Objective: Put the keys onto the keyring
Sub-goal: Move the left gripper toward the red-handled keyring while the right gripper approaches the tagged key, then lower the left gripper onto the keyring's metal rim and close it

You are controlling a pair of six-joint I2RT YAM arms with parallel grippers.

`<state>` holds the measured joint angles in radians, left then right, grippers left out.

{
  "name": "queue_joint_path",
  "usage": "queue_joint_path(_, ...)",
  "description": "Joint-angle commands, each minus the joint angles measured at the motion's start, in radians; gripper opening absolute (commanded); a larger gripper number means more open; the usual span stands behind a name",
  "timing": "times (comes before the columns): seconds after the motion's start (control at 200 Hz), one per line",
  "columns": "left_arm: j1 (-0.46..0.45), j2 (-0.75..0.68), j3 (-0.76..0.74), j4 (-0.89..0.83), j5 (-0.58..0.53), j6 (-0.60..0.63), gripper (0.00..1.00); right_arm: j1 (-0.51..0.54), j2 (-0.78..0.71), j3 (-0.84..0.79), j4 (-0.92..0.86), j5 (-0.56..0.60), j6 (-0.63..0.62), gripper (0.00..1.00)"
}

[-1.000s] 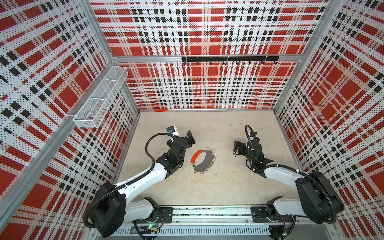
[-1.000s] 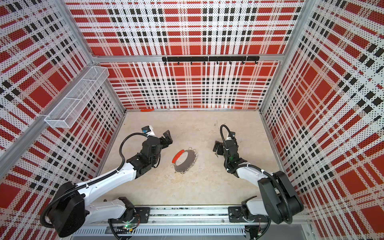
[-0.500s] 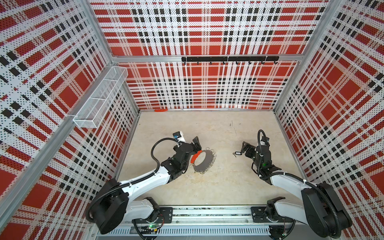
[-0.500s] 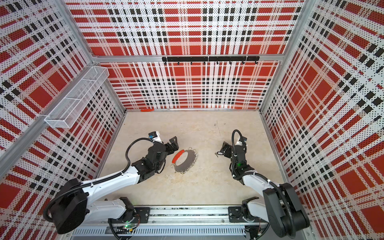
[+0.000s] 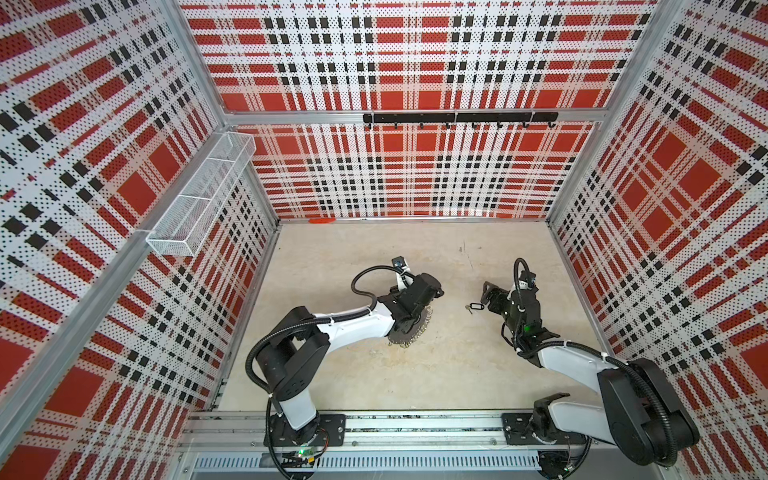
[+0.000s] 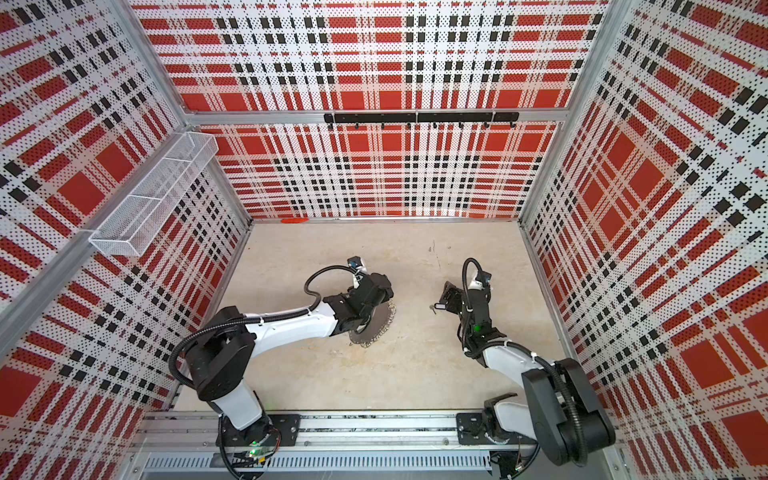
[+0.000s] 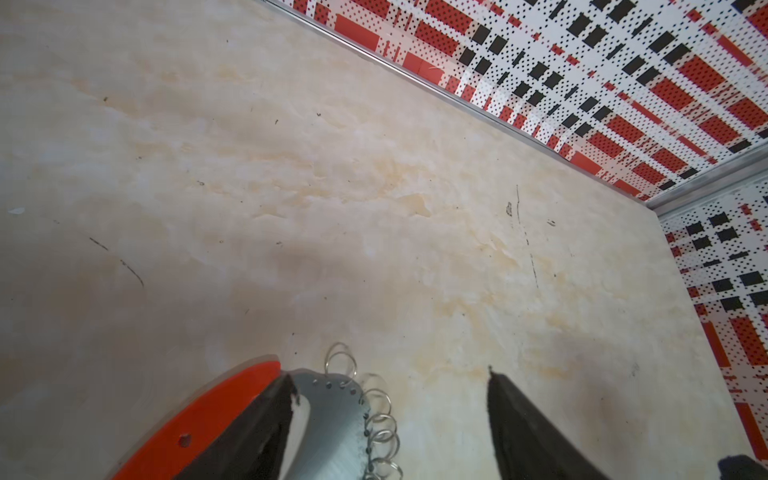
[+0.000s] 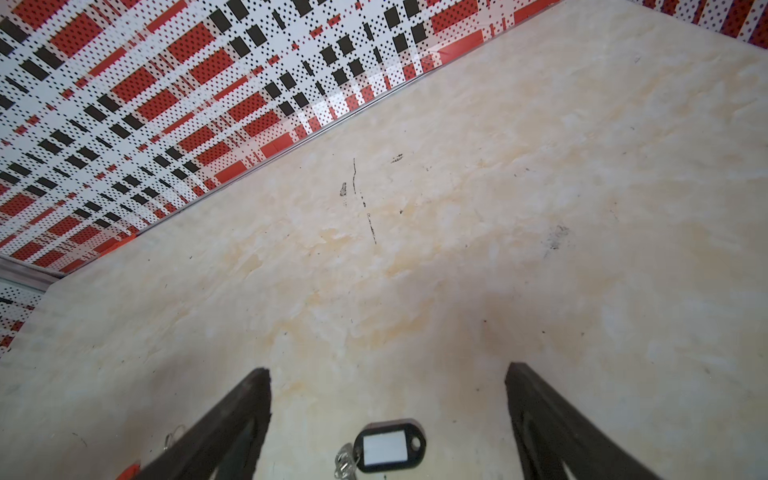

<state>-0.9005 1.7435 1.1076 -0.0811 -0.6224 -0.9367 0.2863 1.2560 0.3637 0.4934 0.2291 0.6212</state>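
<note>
The right gripper (image 8: pixel 386 368) stands wide open with nothing in its grasp. Its two black fingers (image 8: pixel 232 424) flank the keys (image 8: pixel 388 446), one tiny silver metal key joined to one black rectangular plastic tag. They lie flat on the table between the fingers and touch neither. The tag's pale window is plain white.

The left gripper (image 7: pixel 388 374) is likewise spread wide and holds nothing. One black finger (image 7: pixel 266 424) crosses the keyring (image 7: pixel 328 415), a flat grey crescent-shaped band with one red curved segment, where red meets grey. That finger does not touch it. The other finger stands clear over bare table. Along the grey rim run a row of small punched holes and at least six silver wire split rings (image 7: pixel 380 419). The red segment shows one hole.

In both top views the keyring (image 5: pixel 409 332) lies near the middle of the beige marbled table (image 5: pixel 374 374), partly under the left gripper. The keys (image 6: pixel 438 306) lie well apart to its right, at the right gripper's tips.

On the left wall hangs one white wire-mesh basket (image 5: pixel 199 199) of three compartments, and on the back wall one black hook rail (image 5: pixel 457 117). One small red strip (image 5: pixel 322 220) lies at the back wall's foot.
</note>
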Motion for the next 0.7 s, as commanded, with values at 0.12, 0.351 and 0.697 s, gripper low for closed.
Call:
queue_joint_path(0.12,0.002,0.112,0.096,-0.114,0.025,-0.025,0.66,0.011,-0.072,0.002,-0.013,0.075,-0.022,0.89)
queue_joint_path(0.351,0.028,0.209,0.196,-0.180,0.095,-0.079,0.60,0.011,-0.039,0.003,0.011,0.065,-0.013,0.87)
queue_joint_path(0.697,0.063,0.364,0.495,-0.557,0.131,-0.056,0.63,0.080,-0.014,0.047,-0.031,0.147,-0.061,0.87)
